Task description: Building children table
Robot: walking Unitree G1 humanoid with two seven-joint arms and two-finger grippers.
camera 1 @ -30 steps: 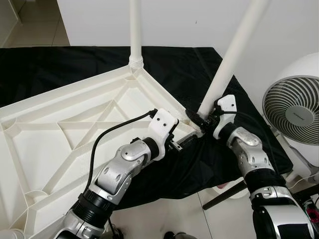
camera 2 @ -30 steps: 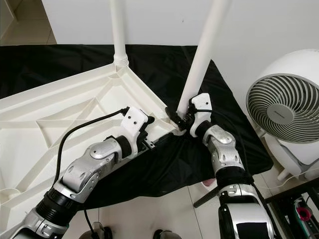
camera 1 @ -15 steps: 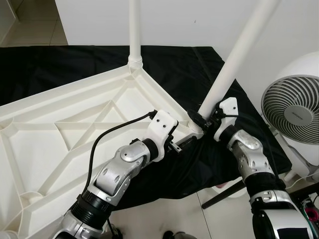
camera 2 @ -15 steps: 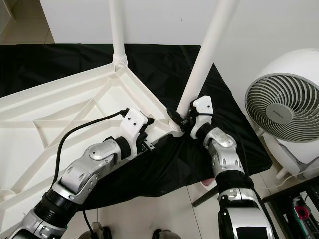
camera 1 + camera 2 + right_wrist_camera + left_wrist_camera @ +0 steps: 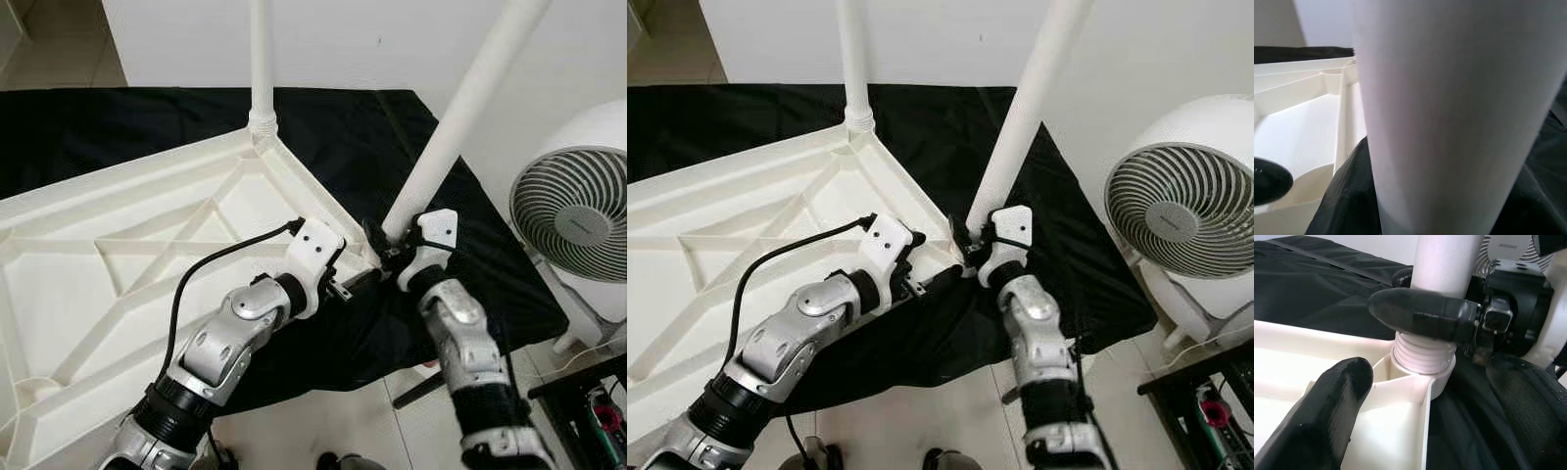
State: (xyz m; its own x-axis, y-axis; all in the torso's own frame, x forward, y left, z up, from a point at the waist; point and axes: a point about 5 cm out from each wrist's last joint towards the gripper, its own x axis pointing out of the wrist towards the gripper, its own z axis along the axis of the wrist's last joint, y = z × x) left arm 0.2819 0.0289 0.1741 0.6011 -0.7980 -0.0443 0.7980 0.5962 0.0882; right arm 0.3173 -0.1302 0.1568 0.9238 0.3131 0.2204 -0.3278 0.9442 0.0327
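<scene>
The white plastic table top (image 5: 59, 294) lies upside down on a black cloth (image 5: 127, 127). One white leg (image 5: 261, 59) stands upright in the far corner. A second leg (image 5: 460, 117) leans to the right, its threaded end (image 5: 1422, 360) sitting in the near right corner socket (image 5: 377, 257). My right gripper (image 5: 377, 235) is shut on this leg just above the thread; one of its fingers (image 5: 1420, 316) crosses the leg's front. My left gripper (image 5: 345, 286) is open and straddles the table's rim beside that socket, one finger (image 5: 1327, 416) inside the rim.
A white round fan (image 5: 573, 220) stands on the floor close to my right arm. A dark stand (image 5: 588, 377) sits at the lower right. A white wall runs behind the cloth. Tiled floor (image 5: 323, 426) shows below the cloth's near edge.
My right forearm has swung inward toward the middle and its wrist has turned around the leg's base while still gripping it. The left gripper stays at the rim.
</scene>
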